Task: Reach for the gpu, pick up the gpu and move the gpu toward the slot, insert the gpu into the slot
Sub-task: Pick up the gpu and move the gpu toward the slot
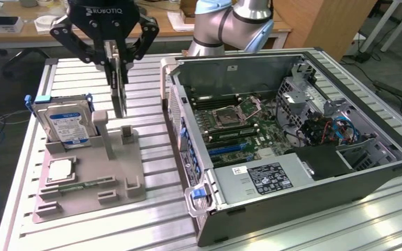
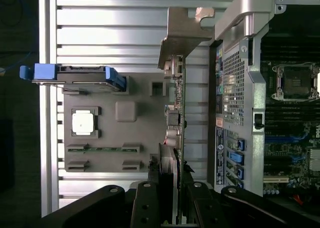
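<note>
You are looking at a ribbed metal table [image 1: 368, 219] with desks in the background. In the exterior view one grey holder [image 1: 127, 167] is lying at about eight o'clock from the middle, and one open computer case [image 1: 313, 188] is sitting at about four o'clock. On the holder one hard drive [image 1: 65, 123] is standing upright, one square chip [image 1: 61, 170] is lying flat, and one memory stick [image 1: 79, 184] is standing on its long edge. At eleven o'clock your one gripper [image 1: 117, 65] is hanging over the holder, its two fingers clamping the one gpu [image 1: 119, 99]. The card is hanging upright and edge-on, outside the case, between the hard drive and the case wall. In the wrist view its silver bracket [image 2: 182, 30] is pointing away from the gripper [image 2: 172, 180].
</note>
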`<action>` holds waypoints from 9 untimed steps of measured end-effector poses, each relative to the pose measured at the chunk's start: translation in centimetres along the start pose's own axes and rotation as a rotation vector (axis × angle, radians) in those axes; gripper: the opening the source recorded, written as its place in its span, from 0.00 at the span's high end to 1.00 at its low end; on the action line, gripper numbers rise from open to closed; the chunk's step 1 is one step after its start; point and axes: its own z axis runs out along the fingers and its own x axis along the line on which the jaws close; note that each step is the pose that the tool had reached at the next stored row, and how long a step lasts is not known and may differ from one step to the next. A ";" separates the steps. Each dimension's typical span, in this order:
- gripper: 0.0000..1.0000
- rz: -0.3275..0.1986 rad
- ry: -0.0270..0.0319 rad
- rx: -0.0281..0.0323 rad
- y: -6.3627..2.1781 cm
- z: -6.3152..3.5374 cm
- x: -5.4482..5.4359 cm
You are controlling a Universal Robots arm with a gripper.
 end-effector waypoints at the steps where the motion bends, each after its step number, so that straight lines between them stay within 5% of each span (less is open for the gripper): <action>1: 0.73 0.001 -0.0010 -0.0001 0.00 0.01 -0.2; 9: 0.73 0.009 -0.0071 -0.0006 0.02 0.05 -1.5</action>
